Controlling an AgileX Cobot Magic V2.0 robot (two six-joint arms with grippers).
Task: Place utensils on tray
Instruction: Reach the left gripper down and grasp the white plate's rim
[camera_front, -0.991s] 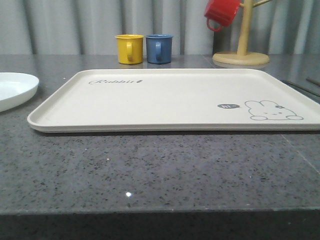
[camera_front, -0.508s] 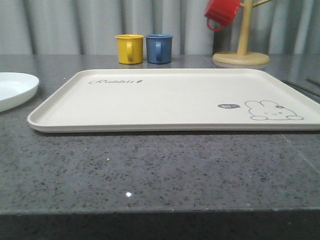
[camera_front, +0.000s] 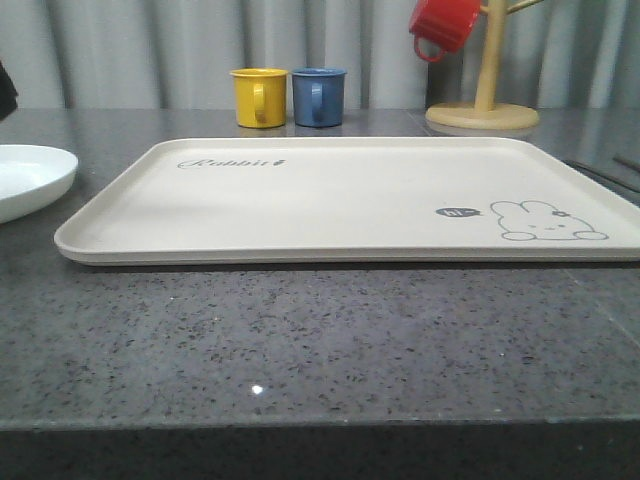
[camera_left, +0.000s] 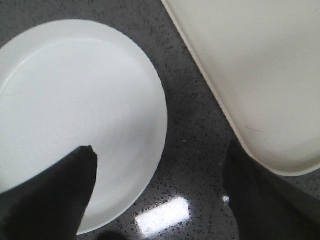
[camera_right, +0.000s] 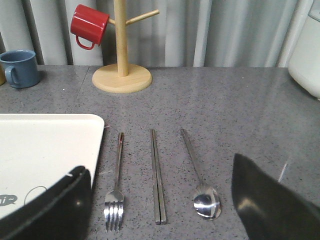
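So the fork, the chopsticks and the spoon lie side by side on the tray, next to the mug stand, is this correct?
Not quite. The fork, chopsticks and spoon do lie side by side, but on the grey table beside the tray, not on it. The right wrist view shows this; the mug stand is behind them.

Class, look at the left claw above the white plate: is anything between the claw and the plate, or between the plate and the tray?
Nothing visible. The left claw hangs open over the plate, one finger above it, and bare countertop separates plate from tray.
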